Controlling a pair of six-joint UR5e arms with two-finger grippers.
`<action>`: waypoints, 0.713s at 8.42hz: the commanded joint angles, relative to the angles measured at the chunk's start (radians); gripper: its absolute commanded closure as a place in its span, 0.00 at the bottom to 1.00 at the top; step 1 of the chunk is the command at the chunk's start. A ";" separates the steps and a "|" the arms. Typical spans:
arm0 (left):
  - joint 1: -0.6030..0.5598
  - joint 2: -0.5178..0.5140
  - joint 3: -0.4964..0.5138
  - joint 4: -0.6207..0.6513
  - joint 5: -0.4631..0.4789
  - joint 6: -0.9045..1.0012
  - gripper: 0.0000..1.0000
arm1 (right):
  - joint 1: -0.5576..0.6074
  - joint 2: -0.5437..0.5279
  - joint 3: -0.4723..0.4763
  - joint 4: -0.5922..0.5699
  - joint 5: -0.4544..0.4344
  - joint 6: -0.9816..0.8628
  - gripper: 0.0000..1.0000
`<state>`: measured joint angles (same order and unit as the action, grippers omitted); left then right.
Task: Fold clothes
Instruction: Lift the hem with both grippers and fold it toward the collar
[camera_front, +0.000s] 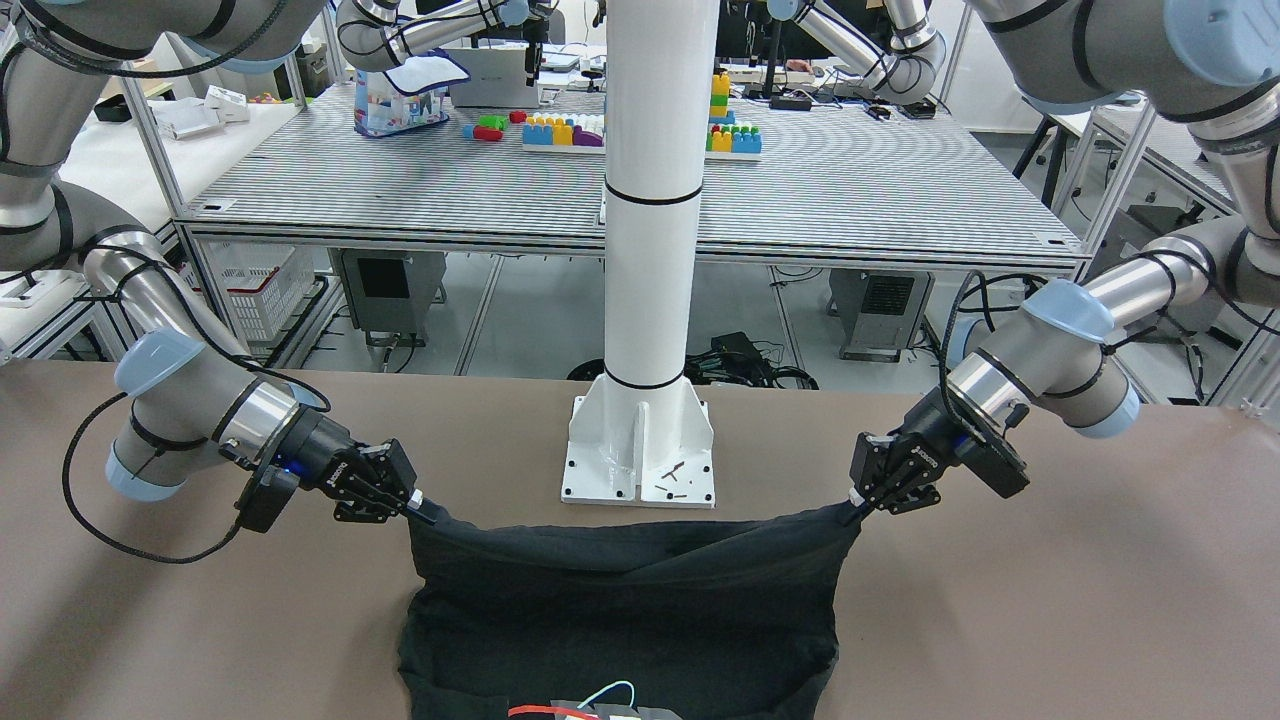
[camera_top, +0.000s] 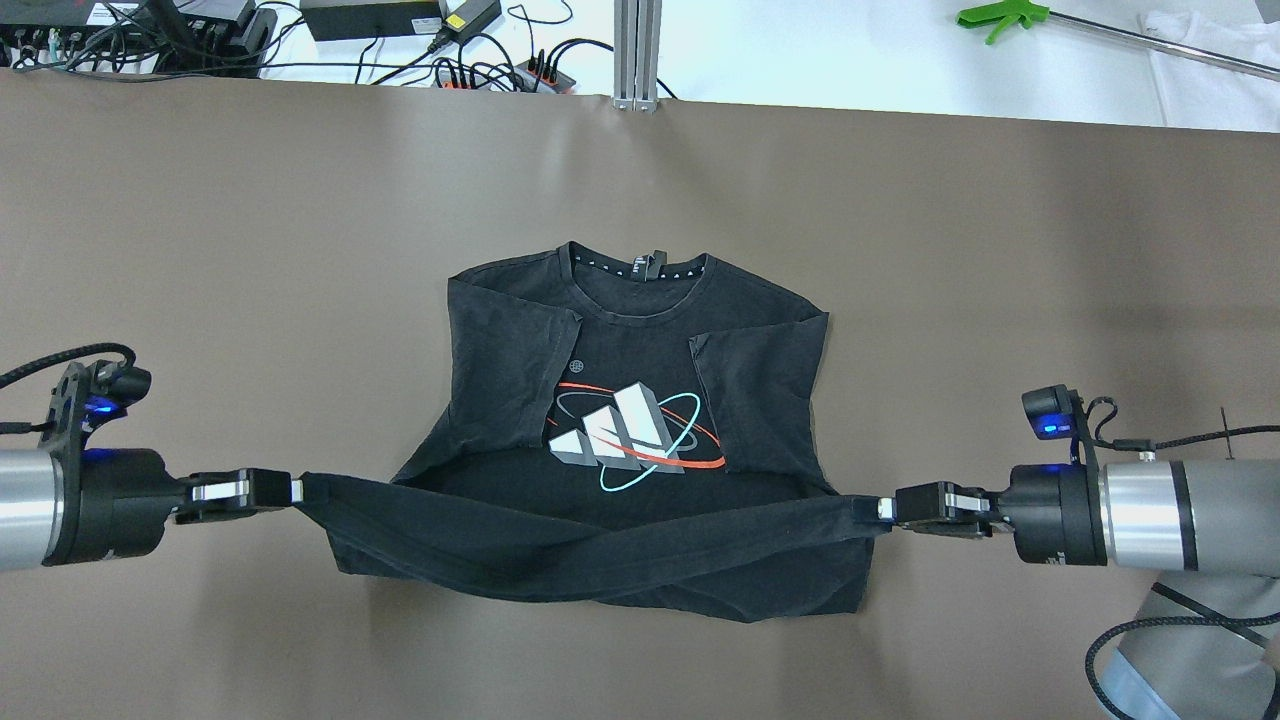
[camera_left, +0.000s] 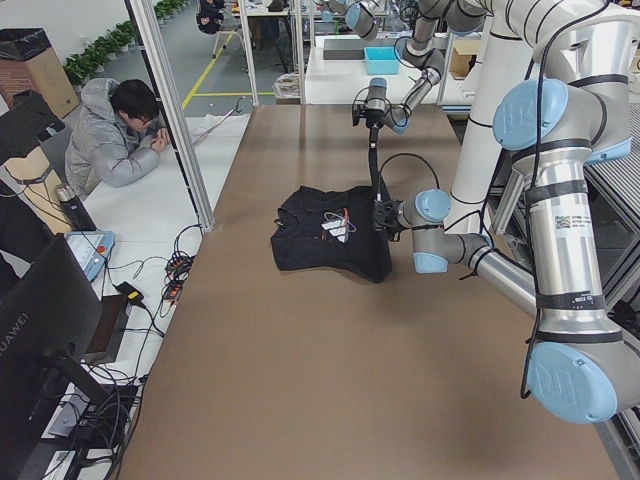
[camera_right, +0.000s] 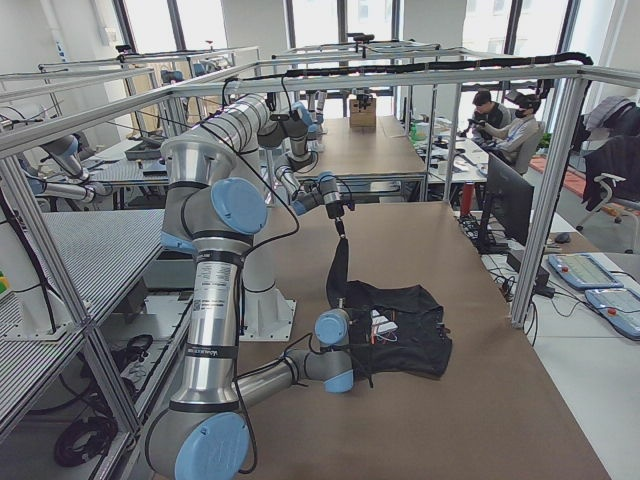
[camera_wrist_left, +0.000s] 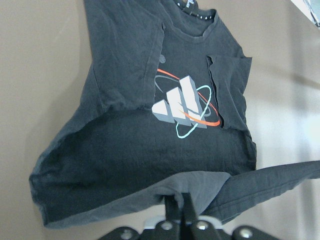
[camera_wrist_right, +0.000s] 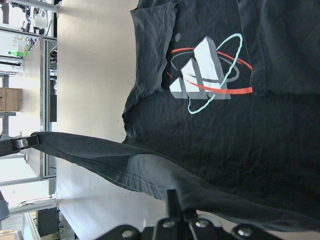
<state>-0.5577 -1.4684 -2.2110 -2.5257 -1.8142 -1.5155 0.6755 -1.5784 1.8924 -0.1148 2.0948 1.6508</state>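
The clothes are one black T-shirt (camera_top: 500, 330) with a white, red and cyan print (camera_top: 625, 425). It lies face up mid-table, collar away from the robot, both sleeves folded in over the chest. Its bottom hem is lifted off the table and stretched taut between the two grippers. My left gripper (camera_top: 295, 488) is shut on the hem's left corner, and my right gripper (camera_top: 885, 507) is shut on the right corner. From the front, the left gripper (camera_front: 855, 505) and right gripper (camera_front: 425, 510) hold the hem just before the pillar. Each wrist view shows fingertips (camera_wrist_left: 180, 200) (camera_wrist_right: 172, 197) pinching fabric.
The white pillar's base plate (camera_front: 640, 450) stands on the table just behind the raised hem. Cables and power strips (camera_top: 480, 70) lie past the table's far edge. A seated person (camera_left: 120, 140) is beside the table's far side, near a monitor (camera_left: 40, 330).
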 joint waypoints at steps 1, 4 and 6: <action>-0.094 -0.102 0.136 0.001 -0.002 -0.002 1.00 | 0.035 0.046 -0.018 -0.101 -0.009 -0.017 1.00; -0.168 -0.144 0.221 0.002 -0.002 -0.002 1.00 | 0.099 0.089 -0.125 -0.098 -0.013 -0.057 1.00; -0.192 -0.216 0.319 0.002 0.000 0.000 1.00 | 0.130 0.113 -0.186 -0.098 -0.013 -0.058 1.00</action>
<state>-0.7212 -1.6228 -1.9772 -2.5236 -1.8162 -1.5169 0.7724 -1.4890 1.7657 -0.2127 2.0820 1.5987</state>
